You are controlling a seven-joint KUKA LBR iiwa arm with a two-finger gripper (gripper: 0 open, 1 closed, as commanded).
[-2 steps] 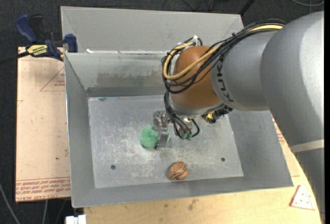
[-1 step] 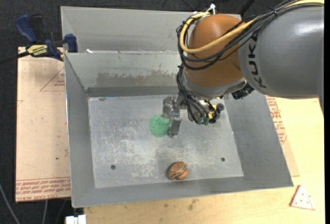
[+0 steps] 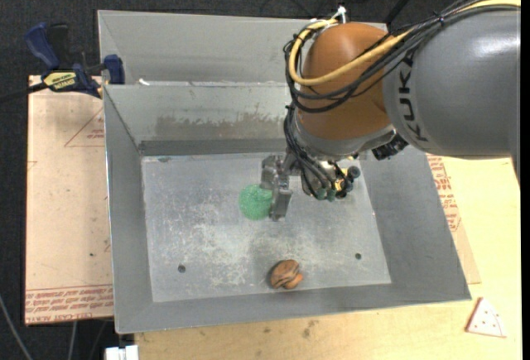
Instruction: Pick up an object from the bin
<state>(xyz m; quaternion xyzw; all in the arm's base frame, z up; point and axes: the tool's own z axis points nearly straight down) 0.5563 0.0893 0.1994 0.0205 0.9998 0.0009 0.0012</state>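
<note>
Jaws low in middle of bin (image 3: 124,209), just beside small green lump (image 3: 254,202), perhaps touching; opening impossible to tell, nothing visibly held. Best to centre over lump, straddle squarely, close gently, lift straight. Brown rounded thing (image 3: 286,275) near front wall: leave alone.

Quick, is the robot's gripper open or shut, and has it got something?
Gripper: cannot be told; it sits low, right beside the small green crumpled lump.
</note>
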